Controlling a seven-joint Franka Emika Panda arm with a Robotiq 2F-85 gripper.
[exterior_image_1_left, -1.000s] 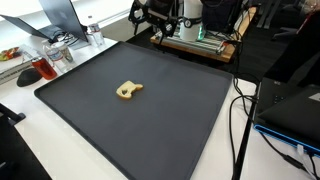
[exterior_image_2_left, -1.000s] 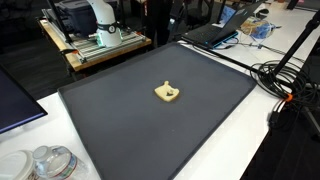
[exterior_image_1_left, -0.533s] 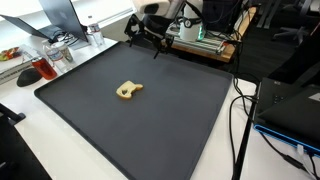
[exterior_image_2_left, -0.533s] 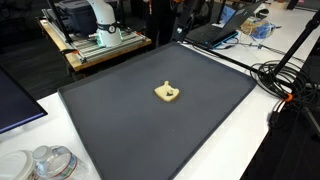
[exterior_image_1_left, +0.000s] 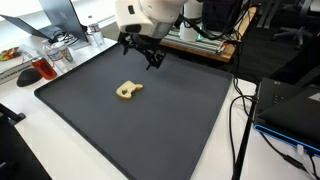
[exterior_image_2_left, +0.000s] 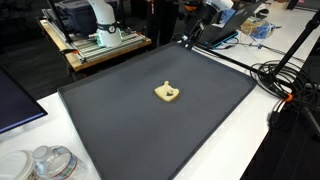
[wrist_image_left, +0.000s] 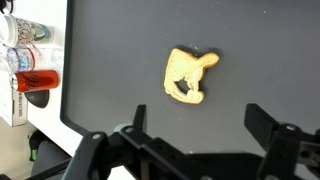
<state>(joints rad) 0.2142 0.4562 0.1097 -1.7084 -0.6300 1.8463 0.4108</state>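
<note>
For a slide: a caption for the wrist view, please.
Open gripper above a dark mat, a tan object lying ahead.

even, bright indoor light falls from above, with soft, faint shadows on the dark mat (exterior_image_1_left: 150, 110). no glare there; the white table (exterior_image_2_left: 250, 140) edge looks slightly washed out. the wrist view is sharp mid-frame, while its near fingers (wrist_image_left: 275, 140) blur.

You're in a robotics lab, looks like: laptops (exterior_image_1_left: 60, 15) and loose cables (exterior_image_1_left: 238, 120) crowd the black mat's (exterior_image_1_left: 150, 120) edges, with a gear-loaded wooden bench (exterior_image_2_left: 105, 52) right behind it.
</note>
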